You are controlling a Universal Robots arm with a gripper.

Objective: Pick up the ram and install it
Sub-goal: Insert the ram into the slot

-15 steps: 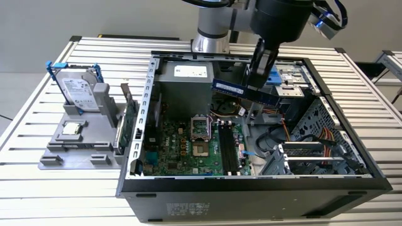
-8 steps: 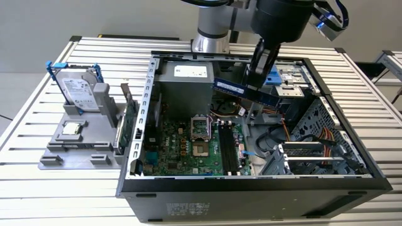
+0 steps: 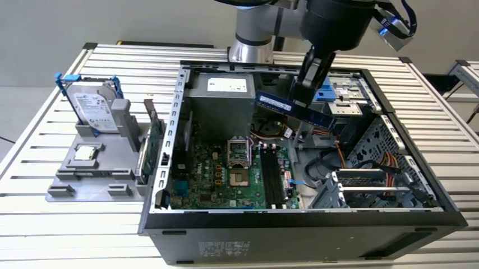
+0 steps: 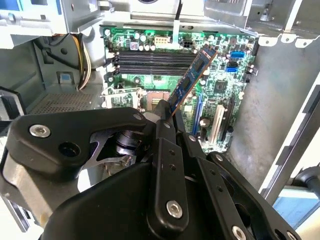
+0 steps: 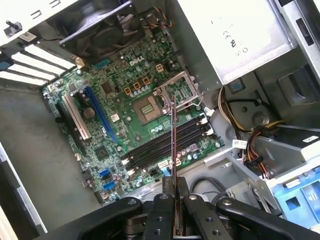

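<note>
The gripper (image 3: 302,94) hangs over the open computer case (image 3: 299,232), and its fingers (image 3: 308,70) are closed on the ram (image 3: 277,104). The ram is off the desk (image 3: 45,224) and in the air above the inside of the case. In the exterior view it lies slanted, its end toward the exterior view's right lower than the other, just to the right of the power supply (image 3: 221,92).

In the second wrist view the ram (image 4: 192,80) sticks out from between the black fingers (image 4: 167,150) and points toward the motherboard (image 4: 220,85). In the first wrist view the stick (image 5: 173,145) is seen edge-on, a thin line held above the four dark memory slots (image 5: 155,145) beside the CPU socket (image 5: 147,107). It does not touch the slots. The slots (image 3: 271,176) also show in the exterior view, running along the green motherboard (image 3: 213,179).

On the exterior view's left, outside the case, a hard drive (image 3: 96,109) stands upright in a grey holder (image 3: 90,179) on the slatted desk. A green expansion card (image 3: 153,148) stands on edge between the holder and the case wall.
</note>
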